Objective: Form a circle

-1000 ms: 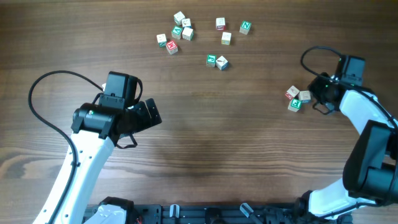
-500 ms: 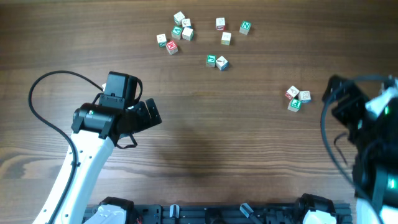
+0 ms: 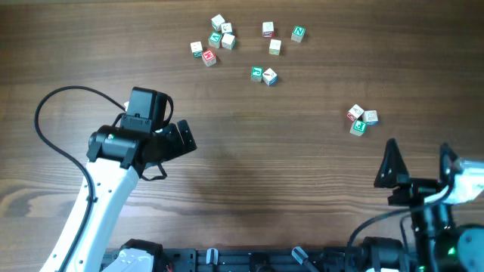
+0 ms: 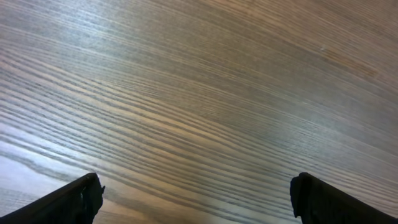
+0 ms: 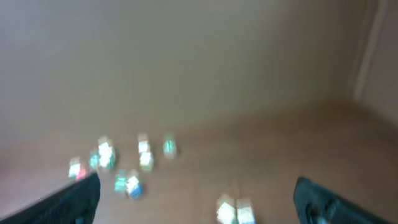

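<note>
Wood-grain table [image 3: 287, 181]. Circle [image 3: 361, 119]: three cubes clustered right of centre, no ring formed. Loose cubes [image 3: 227, 38]: upper centre, unplaced. Left gripper [image 3: 181, 140], right gripper [image 3: 418, 162]: jaws spread, empty.

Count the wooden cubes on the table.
14: a bunch of six at top left, a trio at top centre, a pair below it, and the group of three at right. None seems hidden.
</note>
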Tool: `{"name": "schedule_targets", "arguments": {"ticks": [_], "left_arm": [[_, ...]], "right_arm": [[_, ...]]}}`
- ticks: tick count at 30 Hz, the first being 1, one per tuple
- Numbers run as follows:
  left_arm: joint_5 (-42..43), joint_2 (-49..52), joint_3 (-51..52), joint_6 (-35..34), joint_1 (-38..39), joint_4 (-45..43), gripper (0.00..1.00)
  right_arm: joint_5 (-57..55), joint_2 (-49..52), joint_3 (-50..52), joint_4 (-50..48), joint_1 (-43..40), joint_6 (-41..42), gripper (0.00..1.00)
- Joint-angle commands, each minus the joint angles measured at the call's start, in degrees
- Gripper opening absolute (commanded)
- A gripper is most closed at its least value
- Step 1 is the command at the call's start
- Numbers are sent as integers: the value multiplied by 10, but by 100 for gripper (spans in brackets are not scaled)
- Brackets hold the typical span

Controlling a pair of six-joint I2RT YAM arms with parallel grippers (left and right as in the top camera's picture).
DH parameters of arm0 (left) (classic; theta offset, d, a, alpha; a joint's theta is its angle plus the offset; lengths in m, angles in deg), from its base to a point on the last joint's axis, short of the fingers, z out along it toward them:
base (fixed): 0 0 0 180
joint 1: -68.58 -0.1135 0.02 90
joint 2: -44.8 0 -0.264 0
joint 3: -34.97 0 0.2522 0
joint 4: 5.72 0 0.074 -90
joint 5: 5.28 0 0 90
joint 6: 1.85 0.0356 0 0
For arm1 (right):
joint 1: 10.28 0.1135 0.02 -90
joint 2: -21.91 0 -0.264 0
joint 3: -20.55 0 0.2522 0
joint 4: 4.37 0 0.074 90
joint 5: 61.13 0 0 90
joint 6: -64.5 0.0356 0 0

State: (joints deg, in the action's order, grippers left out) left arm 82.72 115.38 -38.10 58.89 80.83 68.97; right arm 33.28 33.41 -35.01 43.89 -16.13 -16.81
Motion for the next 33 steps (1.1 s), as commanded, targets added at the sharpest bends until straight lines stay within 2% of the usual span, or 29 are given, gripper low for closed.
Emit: {"name": "schedule_targets", "arguments": {"ticks": [1,3,7,13,16,30,33], "left_arm": [[2,-1,1,3,-4,-1,100],[2,-1,1,3,-4,-1,100],[2,-1,1,3,-4,-1,100],[2,-1,1,3,-4,-1,100],[2,-1,1,3,-4,-1,100],[2,-1,1,3,-4,0,100],[-37,-2,5,7,-4,-33,100]], "right_arm": [[13,-86,128,-108,9,-7,100],[37,-111,227,-249,16,-5,100],[38,-113,342,-366,27,31,100],[17,-113,415,-382,27,70,100],[17,-113,415,-348,27,67,100],[16,-113,415,-348,27,67,100],[16,-113,415,-348,27,67,100]]}}
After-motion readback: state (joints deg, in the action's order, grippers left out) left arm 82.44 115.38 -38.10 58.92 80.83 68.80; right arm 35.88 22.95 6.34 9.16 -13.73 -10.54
